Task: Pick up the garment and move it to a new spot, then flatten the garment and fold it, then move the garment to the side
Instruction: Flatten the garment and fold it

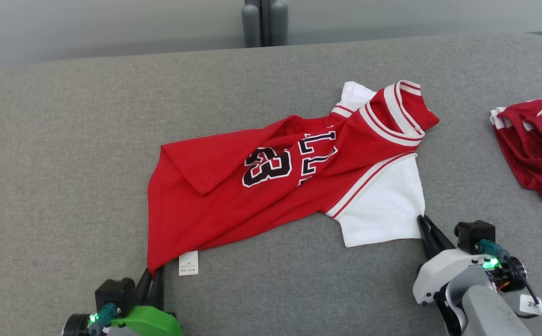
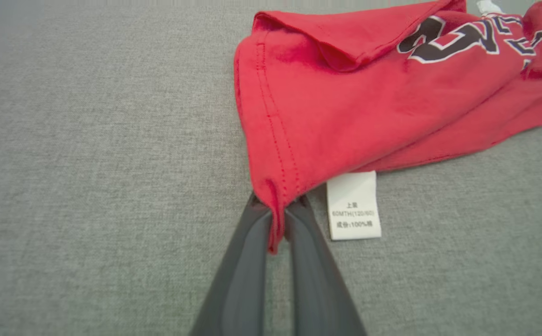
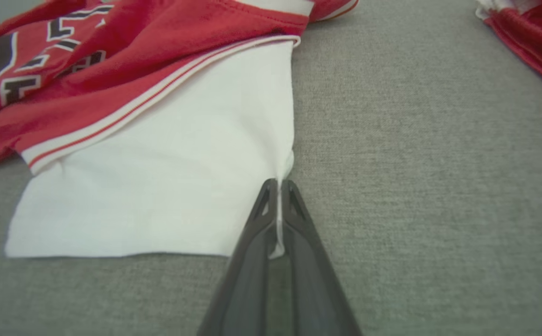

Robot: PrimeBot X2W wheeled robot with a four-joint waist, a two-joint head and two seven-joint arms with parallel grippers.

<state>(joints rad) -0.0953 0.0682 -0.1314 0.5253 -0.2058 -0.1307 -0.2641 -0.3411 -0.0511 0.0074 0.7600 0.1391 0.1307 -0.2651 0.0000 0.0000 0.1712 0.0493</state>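
The garment [image 1: 280,182] is a red jersey with white sleeves and a black "23", lying crumpled on the grey fabric surface [image 1: 66,140]. My left gripper [image 1: 155,269] is shut on the red hem corner near the front; in the left wrist view the left gripper [image 2: 278,203] pinches that hem of the garment [image 2: 345,102] between its dark fingers, beside a white care label [image 2: 353,205]. My right gripper [image 1: 422,219] is shut on the corner of the white sleeve; in the right wrist view the right gripper [image 3: 278,184] clamps the garment's white edge [image 3: 182,177].
A second red and white piece of clothing [image 1: 539,144] lies bunched at the right edge of the surface, also visible as red cloth [image 3: 532,32] in the right wrist view. A grey post [image 1: 265,21] stands behind the far edge. Bare grey surface lies to the left.
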